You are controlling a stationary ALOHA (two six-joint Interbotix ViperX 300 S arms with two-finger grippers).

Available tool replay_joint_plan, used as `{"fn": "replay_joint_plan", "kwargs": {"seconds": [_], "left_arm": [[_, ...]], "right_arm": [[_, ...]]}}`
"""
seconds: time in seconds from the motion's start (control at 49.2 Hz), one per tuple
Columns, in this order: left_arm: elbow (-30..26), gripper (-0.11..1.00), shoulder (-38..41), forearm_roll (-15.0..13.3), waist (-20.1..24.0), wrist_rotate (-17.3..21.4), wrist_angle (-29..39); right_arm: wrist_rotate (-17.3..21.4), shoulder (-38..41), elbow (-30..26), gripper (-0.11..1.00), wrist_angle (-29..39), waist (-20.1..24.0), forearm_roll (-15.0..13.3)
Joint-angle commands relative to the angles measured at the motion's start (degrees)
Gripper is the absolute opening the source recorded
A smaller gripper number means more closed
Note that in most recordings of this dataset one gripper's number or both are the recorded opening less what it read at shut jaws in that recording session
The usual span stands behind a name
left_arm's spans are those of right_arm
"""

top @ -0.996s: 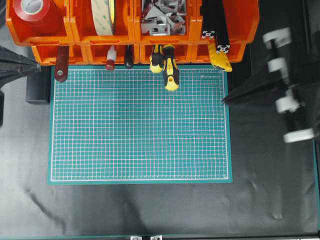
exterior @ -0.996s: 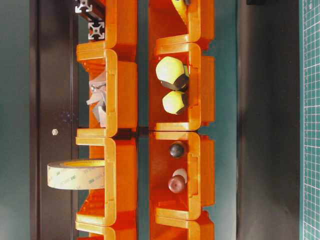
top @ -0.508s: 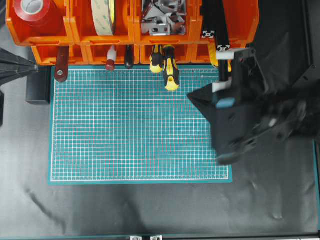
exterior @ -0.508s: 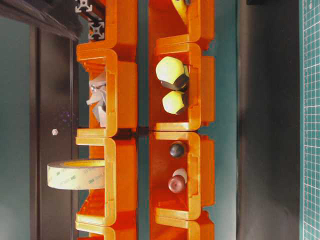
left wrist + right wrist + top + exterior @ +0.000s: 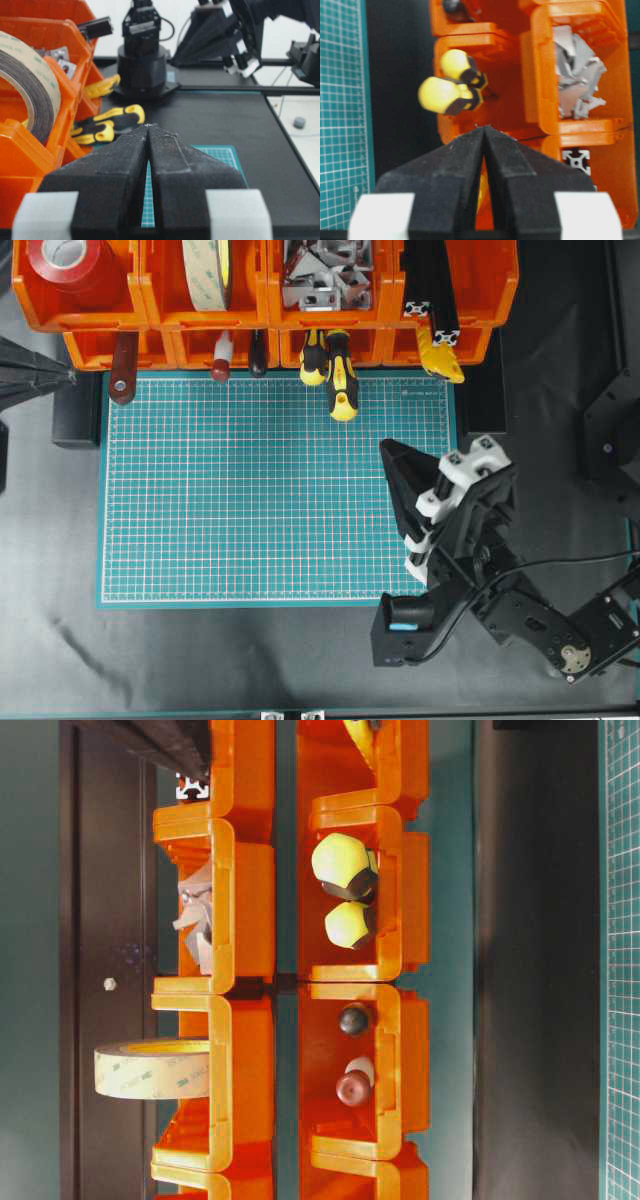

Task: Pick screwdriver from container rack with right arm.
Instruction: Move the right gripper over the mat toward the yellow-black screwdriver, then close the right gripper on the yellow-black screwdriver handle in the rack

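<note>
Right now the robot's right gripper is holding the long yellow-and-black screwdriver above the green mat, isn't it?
No. The right gripper is above the green mat, but it is shut on nothing. The overhead view shows the screwdriver in the container rack.

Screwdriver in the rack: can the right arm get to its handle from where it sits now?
Probably yes. The screwdriver sticks out of the container rack over the mat's edge, and the mat between it and the right gripper is bare. The jaws are shut, so they must open first.
</note>
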Motion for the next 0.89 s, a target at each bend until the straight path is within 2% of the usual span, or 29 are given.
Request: {"fn": "replay_joint_plan", "kwargs": {"seconds": [0.0, 0.081, 0.264, 0.325, 0.366, 0.549, 0.752, 0.874], "left_arm": [[-0.97, 0.01, 0.26, 0.18, 0.0, -0.26, -0.18], [-0.88, 0.01, 0.35, 0.18, -0.09, -0.26, -0.18], [-0.53, 0.01, 0.18, 0.18, -0.09, -0.26, -0.18], [-0.26, 0.01, 0.18, 0.18, -0.09, -0.26, -0.18], [-0.18, 0.01, 0.18, 0.18, -0.09, -0.26, -0.18], [0.18, 0.01, 0.18, 0.18, 0.0, -0.18, 0.0], [0.35, 0.01, 0.18, 0.18, -0.09, -0.26, 0.0], [0.35, 0.01, 0.18, 0.18, -0.09, -0.26, 0.0]], "right_arm": [[0.0, -0.62, -0.26, 0.03, -0.88, -0.44, -0.7], [-0.44, -0.62, 0.7, 0.16, -3.43, -0.79, -0.7], [0.09, 0.09, 2.81, 0.68, -8.96, -2.64, -0.79], [0.18, 0.7, 3.34, 0.8, -9.49, -3.43, -0.97], [0.18, 1.23, 3.69, 0.85, -9.58, -4.04, -1.14], [0.18, 2.99, 4.22, 0.83, -9.93, -7.03, -1.67], [0.18, 4.39, 4.22, 0.83, -10.02, -10.11, -4.31], [0.18, 5.27, 4.22, 0.83, -10.2, -11.51, -4.39]]}}
